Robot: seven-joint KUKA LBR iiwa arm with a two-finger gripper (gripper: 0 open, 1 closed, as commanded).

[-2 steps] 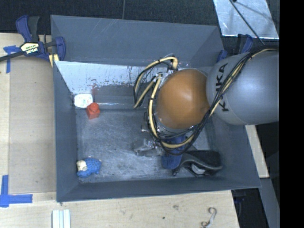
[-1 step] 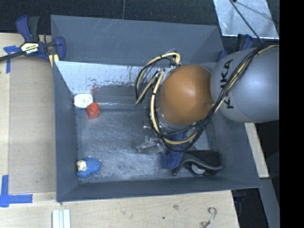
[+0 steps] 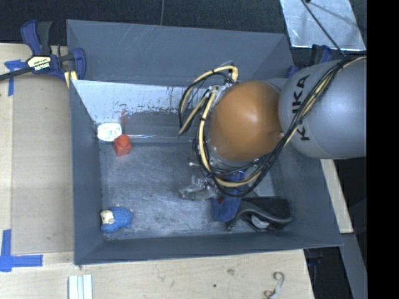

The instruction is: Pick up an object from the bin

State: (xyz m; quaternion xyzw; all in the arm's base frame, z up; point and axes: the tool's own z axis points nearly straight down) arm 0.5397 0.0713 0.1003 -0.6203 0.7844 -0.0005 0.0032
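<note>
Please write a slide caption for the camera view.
Pincer low over the grey bin floor, beside a blue-and-black object; red block, white piece, blue toy lie left.

The grey bin point(image 3: 87, 185) has a white lump point(image 3: 110, 131) in its far-left corner, with a red block point(image 3: 122, 144) just beside it. A blue toy point(image 3: 118, 218) lies in the near-left corner. A blue piece point(image 3: 223, 209) and a black curved thing point(image 3: 269, 209) lie together by the near-right wall.

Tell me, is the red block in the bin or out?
In: the red block sits on the floor of the bin, upper left, beside a white piece.
</note>
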